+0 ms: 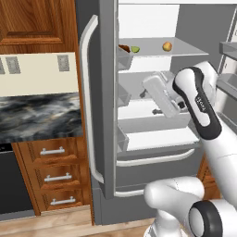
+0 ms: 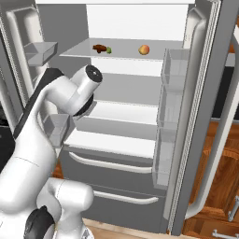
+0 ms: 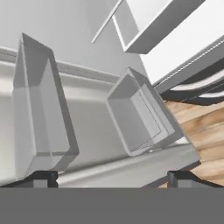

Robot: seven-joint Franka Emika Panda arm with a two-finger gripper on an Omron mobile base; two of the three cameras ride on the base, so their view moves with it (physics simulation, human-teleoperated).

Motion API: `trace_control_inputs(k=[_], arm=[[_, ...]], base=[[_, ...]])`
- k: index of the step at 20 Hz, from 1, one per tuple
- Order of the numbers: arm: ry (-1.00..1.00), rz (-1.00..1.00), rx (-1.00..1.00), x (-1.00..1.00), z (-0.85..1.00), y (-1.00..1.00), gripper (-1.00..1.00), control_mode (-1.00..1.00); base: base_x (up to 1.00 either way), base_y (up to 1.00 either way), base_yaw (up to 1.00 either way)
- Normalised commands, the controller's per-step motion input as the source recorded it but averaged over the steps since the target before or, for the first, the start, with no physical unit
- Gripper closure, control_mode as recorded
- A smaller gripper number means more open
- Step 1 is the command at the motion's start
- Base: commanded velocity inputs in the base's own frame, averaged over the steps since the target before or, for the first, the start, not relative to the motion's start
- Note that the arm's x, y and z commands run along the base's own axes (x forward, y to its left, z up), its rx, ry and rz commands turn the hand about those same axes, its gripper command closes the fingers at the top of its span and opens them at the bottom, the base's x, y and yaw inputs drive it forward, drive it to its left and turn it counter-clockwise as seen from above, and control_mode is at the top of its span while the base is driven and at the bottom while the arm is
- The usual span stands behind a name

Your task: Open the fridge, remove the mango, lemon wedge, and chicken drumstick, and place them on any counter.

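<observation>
Fridge (image 2: 140,84) open — arm inside, fingers (image 3: 43,178) apart

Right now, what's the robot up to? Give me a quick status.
Claw open, empty. Fridge open; mango, lemon wedge, drumstick on upper shelf. Nothing blocking.

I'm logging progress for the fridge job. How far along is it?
Done: the fridge doors stand open. In hand: nothing; the hand is open, facing door bins. Left: the mango, lemon wedge and drumstick all sit on the top shelf; none is on the counter.
</observation>
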Motion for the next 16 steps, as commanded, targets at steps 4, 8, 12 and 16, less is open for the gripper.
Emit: trace_control_inputs(k=[4,8,12,16], arm=[[0.00,0.25,0.00,0.34,-0.17,0.75,-1.00,-1.00],[0.00,0.24,0.00,0.14,-0.06,0.66,-1.00,-1.00],[-0.01,0.23,0.00,0.04,-0.02,0.77,-1.00,-1.00],[-0.13,0.18,0.00,0.00,-0.02,0.77,-1.00,-1.00]], base=[[0.00,0.00,0.00],[0.00,0.00,0.00],[0.00,0.00,0.00],[0.00,0.00,0.00]])
